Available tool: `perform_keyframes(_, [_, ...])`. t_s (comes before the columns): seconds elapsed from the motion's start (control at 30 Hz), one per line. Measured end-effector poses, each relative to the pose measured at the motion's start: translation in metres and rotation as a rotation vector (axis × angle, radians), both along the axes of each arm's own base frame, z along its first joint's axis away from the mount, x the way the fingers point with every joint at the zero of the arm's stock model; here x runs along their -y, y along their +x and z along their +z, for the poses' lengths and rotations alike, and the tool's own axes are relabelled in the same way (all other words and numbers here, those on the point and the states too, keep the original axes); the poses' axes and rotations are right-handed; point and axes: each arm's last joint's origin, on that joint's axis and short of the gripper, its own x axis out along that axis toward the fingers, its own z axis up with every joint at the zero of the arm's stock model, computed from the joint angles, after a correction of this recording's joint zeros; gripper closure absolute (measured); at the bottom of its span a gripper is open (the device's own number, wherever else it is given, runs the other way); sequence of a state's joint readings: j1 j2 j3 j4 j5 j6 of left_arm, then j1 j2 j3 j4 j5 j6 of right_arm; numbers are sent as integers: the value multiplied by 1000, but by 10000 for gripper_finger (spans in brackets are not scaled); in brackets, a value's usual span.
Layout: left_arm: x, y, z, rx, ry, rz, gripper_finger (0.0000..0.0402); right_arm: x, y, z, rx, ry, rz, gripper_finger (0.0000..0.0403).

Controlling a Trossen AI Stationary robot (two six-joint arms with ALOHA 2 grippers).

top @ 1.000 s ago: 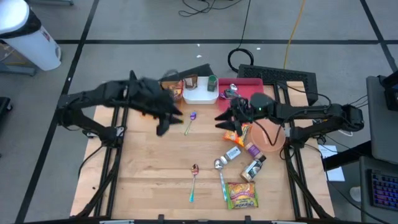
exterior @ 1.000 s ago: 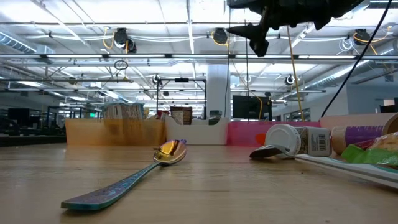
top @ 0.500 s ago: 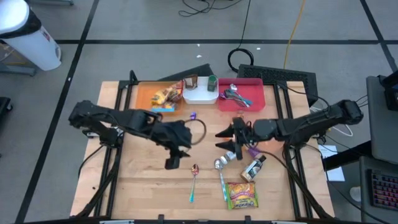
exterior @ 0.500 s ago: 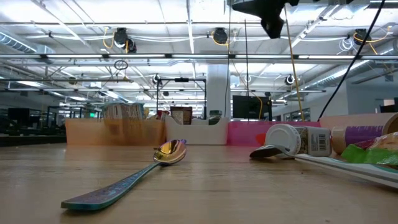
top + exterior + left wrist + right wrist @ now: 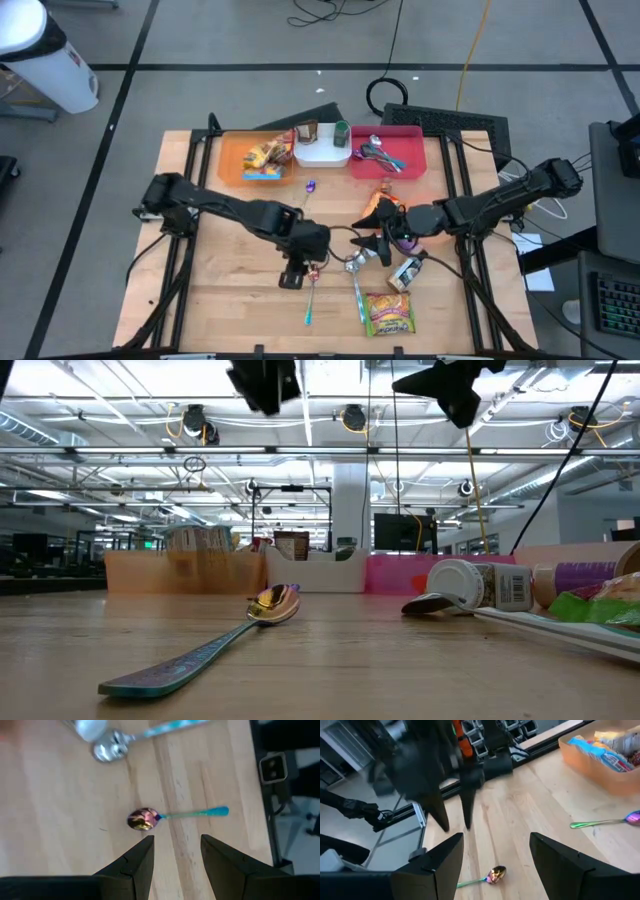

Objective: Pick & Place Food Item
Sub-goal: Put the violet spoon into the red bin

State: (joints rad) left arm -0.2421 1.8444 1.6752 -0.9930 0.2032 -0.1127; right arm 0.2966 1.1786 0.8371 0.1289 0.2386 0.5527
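Observation:
My left gripper (image 5: 295, 276) stands open above the table's middle. It points steeply down just beside a spoon (image 5: 144, 818) with a rainbow bowl and a teal handle, and touches nothing. My right gripper (image 5: 362, 243) hovers open to its right, pointing toward the left arm, with nothing between its fingers (image 5: 445, 862). A green and yellow snack packet (image 5: 388, 312) lies flat near the front edge. An orange packet (image 5: 380, 204) lies behind the right gripper. A small white-capped bottle (image 5: 408, 270) lies on its side.
An orange bin (image 5: 250, 157) with snack packets, a white bin (image 5: 322, 150) and a red bin (image 5: 392, 150) with cutlery line the far edge. A second spoon (image 5: 354, 270) lies beside the bottle, and a purple one (image 5: 310, 187) lies farther back. Bare wood shows at the near left.
My left gripper has swung from beside the orange bin toward the near edge and the right. It has sunk and tipped downward, and now stands over the rainbow spoon. My right gripper has swung toward the near edge, away from the red bin. Both have stayed open.

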Motion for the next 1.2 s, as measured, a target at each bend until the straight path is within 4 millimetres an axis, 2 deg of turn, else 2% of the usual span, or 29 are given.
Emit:
perform_keyframes(0.23, [-2,20,-40,-101,-34,-10,231,1,-4,-4,-16,-33,9,179])
perform_keyframes(0.33, [-4,25,-46,-105,-36,0,231,5,-17,-7,-3,-23,6,179])
perform_keyframes(0.5, [-10,32,-49,-46,-48,22,231,16,-50,-15,35,56,-15,179])
perform_keyframes(0.67, [-20,28,-67,-89,-64,47,231,21,-73,-22,76,122,-45,179])
perform_keyframes(0.8, [-24,23,-84,-126,-102,63,231,20,-76,-24,84,127,-53,179])
perform_keyframes(1.2, [-29,20,-116,-81,-159,99,231,17,-66,-32,49,115,-55,179])
